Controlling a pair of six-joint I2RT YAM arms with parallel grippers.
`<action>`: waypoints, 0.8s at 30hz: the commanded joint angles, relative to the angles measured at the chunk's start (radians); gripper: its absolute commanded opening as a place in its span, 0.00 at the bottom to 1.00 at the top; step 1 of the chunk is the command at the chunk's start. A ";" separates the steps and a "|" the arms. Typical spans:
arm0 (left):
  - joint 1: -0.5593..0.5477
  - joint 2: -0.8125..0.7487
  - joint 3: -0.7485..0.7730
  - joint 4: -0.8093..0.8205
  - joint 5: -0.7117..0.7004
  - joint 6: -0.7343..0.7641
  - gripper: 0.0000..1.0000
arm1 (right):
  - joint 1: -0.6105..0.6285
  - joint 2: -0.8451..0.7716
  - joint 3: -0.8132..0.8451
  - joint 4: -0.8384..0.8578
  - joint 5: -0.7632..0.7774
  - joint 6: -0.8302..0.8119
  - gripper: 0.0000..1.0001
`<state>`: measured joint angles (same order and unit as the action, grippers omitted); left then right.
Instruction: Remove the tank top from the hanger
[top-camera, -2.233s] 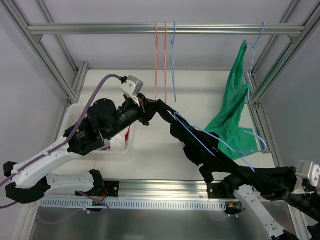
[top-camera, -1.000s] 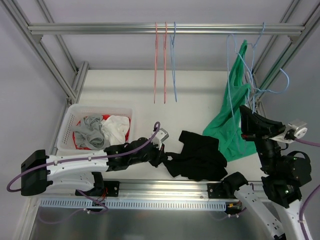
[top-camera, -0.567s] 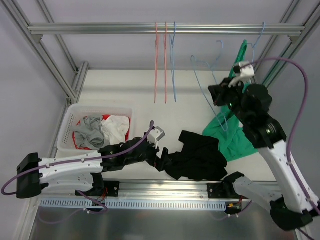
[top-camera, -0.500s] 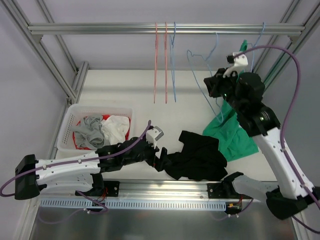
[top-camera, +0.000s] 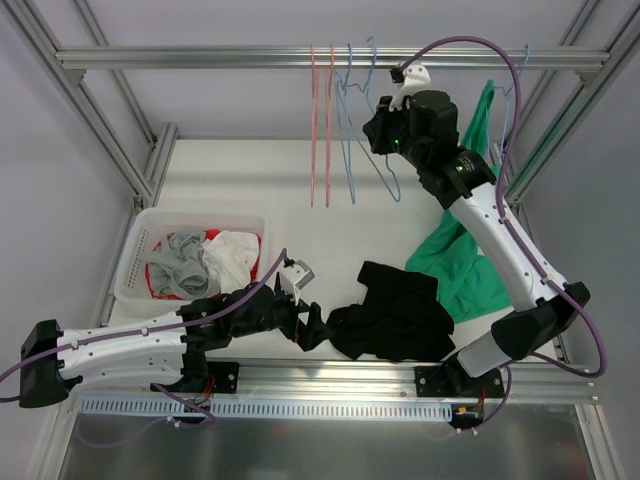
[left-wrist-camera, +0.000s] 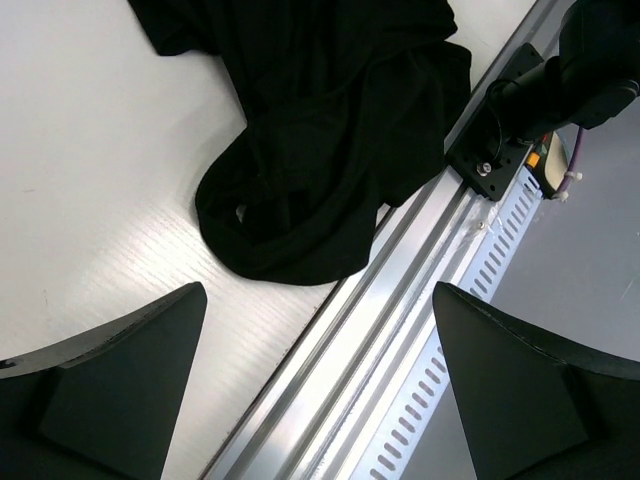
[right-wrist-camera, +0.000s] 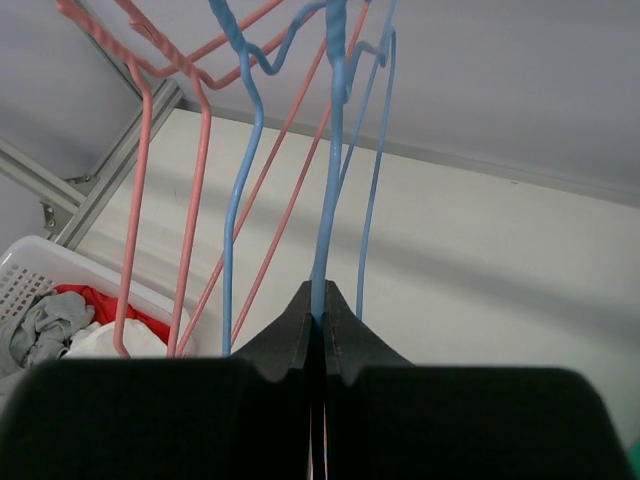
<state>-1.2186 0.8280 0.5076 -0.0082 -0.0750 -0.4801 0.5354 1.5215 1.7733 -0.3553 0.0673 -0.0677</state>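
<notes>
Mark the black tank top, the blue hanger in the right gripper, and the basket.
black tank top (top-camera: 395, 318): top view, middle of the crumpled fabric.
blue hanger (right-wrist-camera: 327, 200): right wrist view, straight wire, mid-length.
basket (top-camera: 205, 213): top view, far rim.

The tank top (top-camera: 395, 322) is plain black and completely off the hanger (right-wrist-camera: 327, 200). It's lying in a crumpled, folded-over heap on the white table (top-camera: 300, 220), right up against the front rail and a bit right of centre. The hanger is thin light-blue wire, totally bare, no fabric on it. I've got it pinched in my right end effector (right-wrist-camera: 318, 310), which is clamped tight on the wire, held up high near the top bar and well apart from the top.
</notes>
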 joint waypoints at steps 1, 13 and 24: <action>-0.010 -0.007 0.000 0.013 0.011 -0.025 0.99 | 0.021 0.028 0.040 0.036 0.051 -0.001 0.00; -0.039 0.215 0.160 0.013 -0.035 -0.002 0.99 | 0.032 -0.174 -0.196 0.036 0.118 0.048 0.77; -0.102 0.813 0.538 0.013 -0.115 0.133 0.99 | 0.003 -0.849 -0.465 -0.259 0.115 -0.033 1.00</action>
<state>-1.3155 1.5101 0.9615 -0.0032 -0.1448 -0.4133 0.5419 0.7818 1.3380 -0.4900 0.1719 -0.0616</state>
